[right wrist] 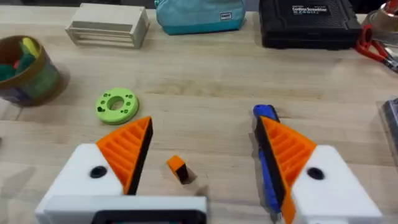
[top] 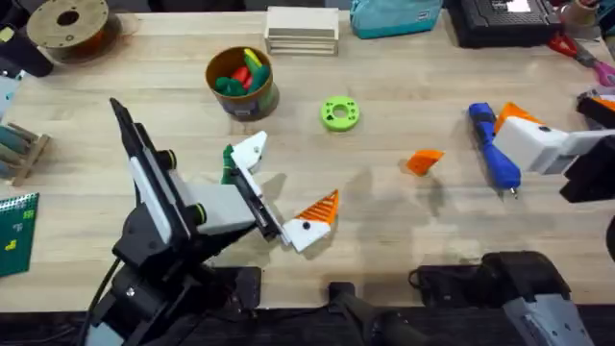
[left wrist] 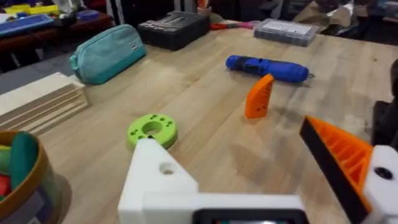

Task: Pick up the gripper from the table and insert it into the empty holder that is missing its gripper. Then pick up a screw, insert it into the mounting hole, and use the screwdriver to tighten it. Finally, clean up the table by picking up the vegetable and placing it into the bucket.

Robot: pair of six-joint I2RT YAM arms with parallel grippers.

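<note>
Screwdriver [top: 493,146]: blue, pen-shaped, lying flat on my worktop, thin metal bit toward my bases, under my right end effector [top: 519,123].
Bucket [top: 242,82]: round, yellow-tan, upright, holding red, yellow and green toy vegetables.
Vegetable [top: 229,163]: dark green; mostly hidden beside my left end effector [top: 286,197].

A teal pouch [top: 394,16], stacked wood blocks [top: 302,30] and a green ring [top: 339,113] lie apart.

The left gripper [left wrist: 261,186] hung spread over the bench [left wrist: 205,106]; beyond it lay a green ring [left wrist: 152,129], an orange wedge [left wrist: 259,96] and the screwdriver [left wrist: 267,67].
</note>
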